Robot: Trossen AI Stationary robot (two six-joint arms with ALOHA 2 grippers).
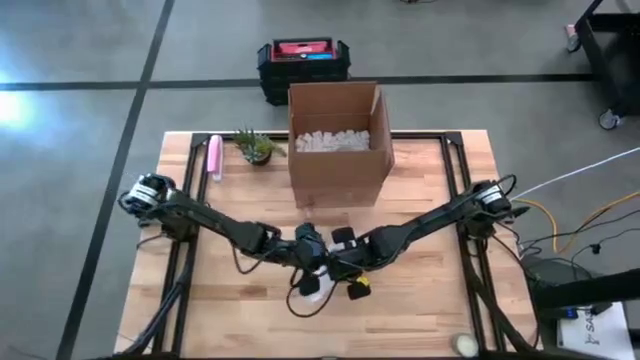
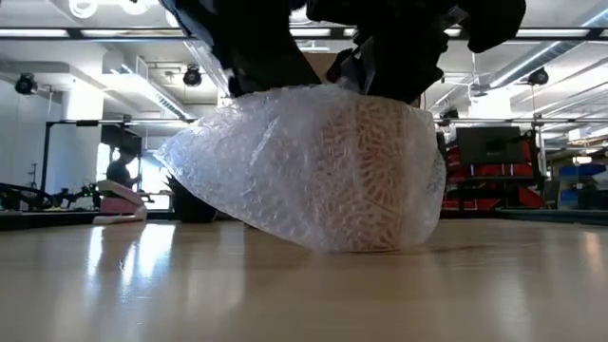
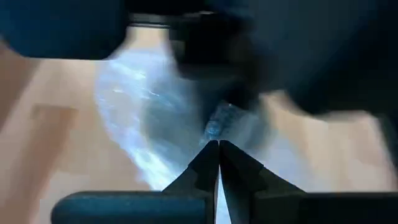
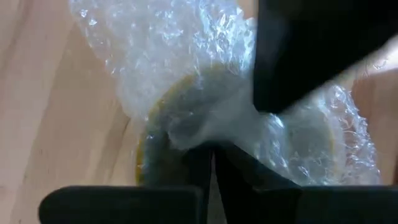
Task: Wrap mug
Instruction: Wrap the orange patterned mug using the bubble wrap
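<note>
Both arms meet over the middle of the bench (image 1: 420,300), toward its front edge, where the mug (image 4: 152,152) sits bundled in bubble wrap (image 2: 313,171). In the low view the wrapped bundle rests on the wood as a rounded, crinkled mound, with the dark arm parts pressing down onto its top. Through the plastic, the right wrist view shows a yellowish rim of the mug, facing up.

The left pincer (image 3: 218,149) has its two fingers brought together to a closed point, nipping a crumpled fold of the bubble wrap. The right pincer (image 4: 212,155) is likewise clenched, its tips closed on a gathered pleat of the wrap just above the mug's rim. In the high view the two pincers are just beside each other, the left arm reaching in from the bench's left edge and the right arm from its right edge.

Toward the back edge of the bench, at the middle, stands an open cardboard box (image 1: 338,150) with white packing filler inside. Left of it, near the back left corner, are a small potted plant (image 1: 257,148) and a pink tube (image 1: 214,157) lying flat. A roll of tape (image 1: 463,344) lies near the front right corner. On the floor behind the bench sits a black crate (image 1: 303,62) with a red top.
</note>
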